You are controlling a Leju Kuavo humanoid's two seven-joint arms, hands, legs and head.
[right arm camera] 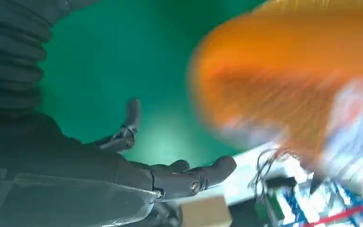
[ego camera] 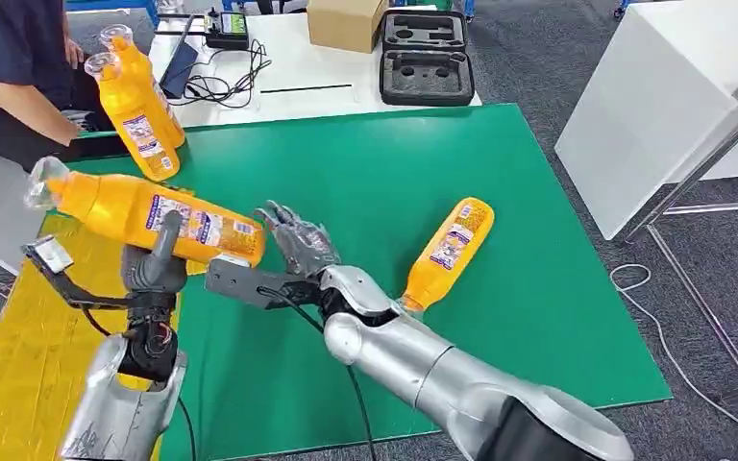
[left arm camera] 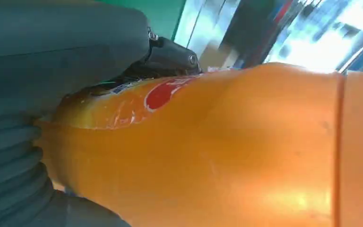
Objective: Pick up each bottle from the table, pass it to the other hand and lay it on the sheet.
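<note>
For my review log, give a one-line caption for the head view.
Left robot hand holds an orange bottle sideways above the yellow sheet; open right robot hand beside it.

1. From my head view the scene is bright and evenly lit from overhead; shadows under the lying bottle (ego camera: 450,252) at 4 o'clock are soft and short.
2. I see mild glare on the right arm (ego camera: 442,375) at 6 o'clock, and straight edges bow slightly toward the corners.
3. In my left wrist view the held bottle (left arm camera: 227,151) shows a soft highlight at 4 o'clock; the background at 1 o'clock is blown out and unfocused.
4. In my right wrist view that bottle (right arm camera: 288,80) is heavily smeared with motion blur; the right hand (right arm camera: 137,175) stays fairly sharp.
</note>
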